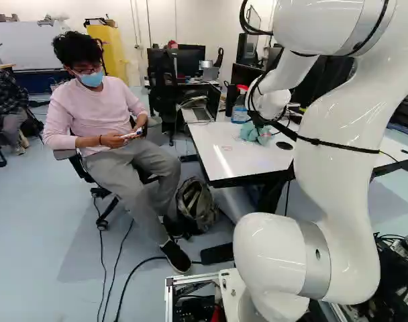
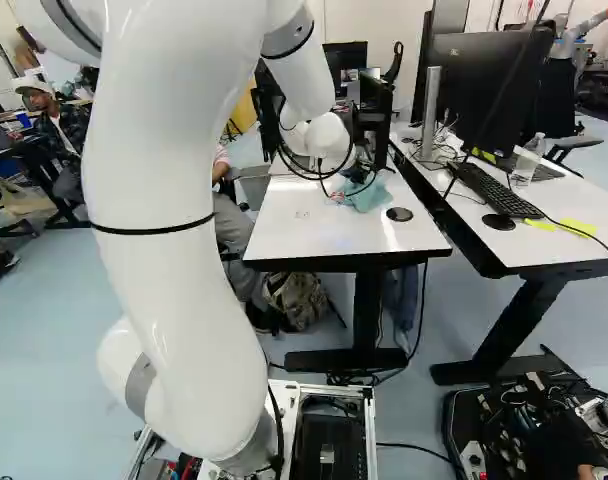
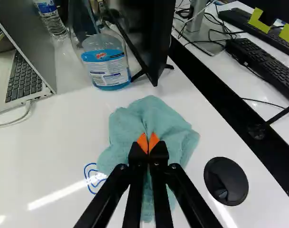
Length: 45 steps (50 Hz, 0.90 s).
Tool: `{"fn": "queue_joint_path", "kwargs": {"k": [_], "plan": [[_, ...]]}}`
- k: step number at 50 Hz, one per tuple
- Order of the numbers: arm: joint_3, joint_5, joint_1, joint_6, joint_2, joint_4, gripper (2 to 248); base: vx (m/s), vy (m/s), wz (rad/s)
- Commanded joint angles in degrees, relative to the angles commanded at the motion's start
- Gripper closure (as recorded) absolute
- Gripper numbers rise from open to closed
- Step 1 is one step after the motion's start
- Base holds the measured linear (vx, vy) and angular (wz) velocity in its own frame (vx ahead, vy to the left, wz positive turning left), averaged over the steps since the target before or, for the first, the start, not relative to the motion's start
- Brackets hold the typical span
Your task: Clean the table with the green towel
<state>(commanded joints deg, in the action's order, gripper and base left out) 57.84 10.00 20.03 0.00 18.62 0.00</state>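
My gripper [image 1: 258, 121] is low over the white table [image 1: 221, 157], at the bunched green towel [image 1: 247, 131] in the left base view. In the wrist view the gripper [image 3: 148, 143] has its orange tips pressed together on a fold of the towel [image 3: 149, 114], which spreads out on the tabletop around them. Blue pen marks [image 3: 91, 178] show on the table beside the towel's edge. The fingers hide part of the cloth.
A spray bottle [image 3: 105, 61], a monitor [image 3: 147, 33] and a laptop [image 3: 28, 71] stand ahead of the towel. A round black cap [image 3: 226, 181] sits beside it. A second desk [image 2: 564, 200] adjoins. A seated person [image 1: 96, 127] is left of the table, near a backpack [image 1: 196, 204].
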Motion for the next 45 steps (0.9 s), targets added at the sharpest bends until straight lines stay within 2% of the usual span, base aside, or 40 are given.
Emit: {"fn": "queue_joint_path", "kwargs": {"k": [12, 45], "plan": [[1.3, 0.0, -0.2, 0.0, 1.1, 0.0, 226, 0.000, 0.000, 0.000], [0.2, 0.0, -1.3, 0.0, 0.1, 0.0, 226, 0.000, 0.000, 0.000]]}}
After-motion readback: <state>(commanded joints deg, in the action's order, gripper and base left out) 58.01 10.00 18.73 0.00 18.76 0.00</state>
